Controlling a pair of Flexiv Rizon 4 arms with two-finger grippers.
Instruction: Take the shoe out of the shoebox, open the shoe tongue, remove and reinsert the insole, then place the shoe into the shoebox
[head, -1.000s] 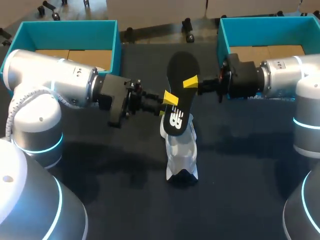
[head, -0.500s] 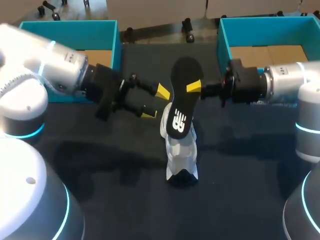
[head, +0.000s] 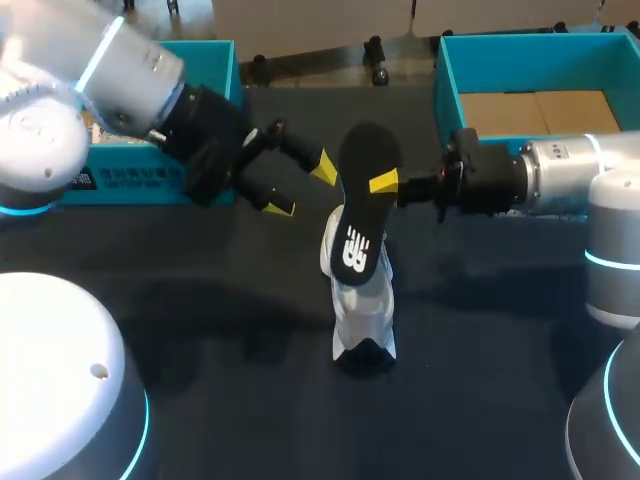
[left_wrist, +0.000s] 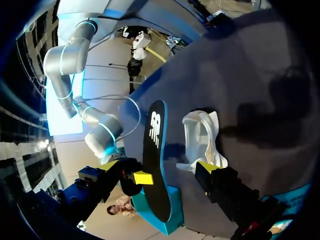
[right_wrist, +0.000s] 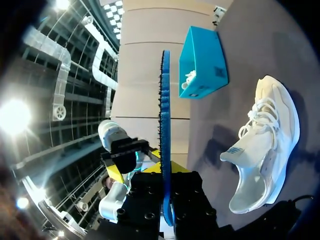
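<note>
Dark table (head: 500, 350): shoe (head: 362, 310) is laid there. Insole (head: 358, 215) is clamped roughly level by right gripper (head: 378, 182); left gripper (head: 298, 183) is spread apart nearby.

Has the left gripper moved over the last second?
Yes. The left gripper has pulled back from the insole and the white shoe, toward the left shoebox.

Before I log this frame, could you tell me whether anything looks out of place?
Only the insole stands out: it is out of the shoe, pinched in the air by the right gripper, which fits the task. The left gripper hangs open nearby. Nothing looks spilled or damaged.
</note>
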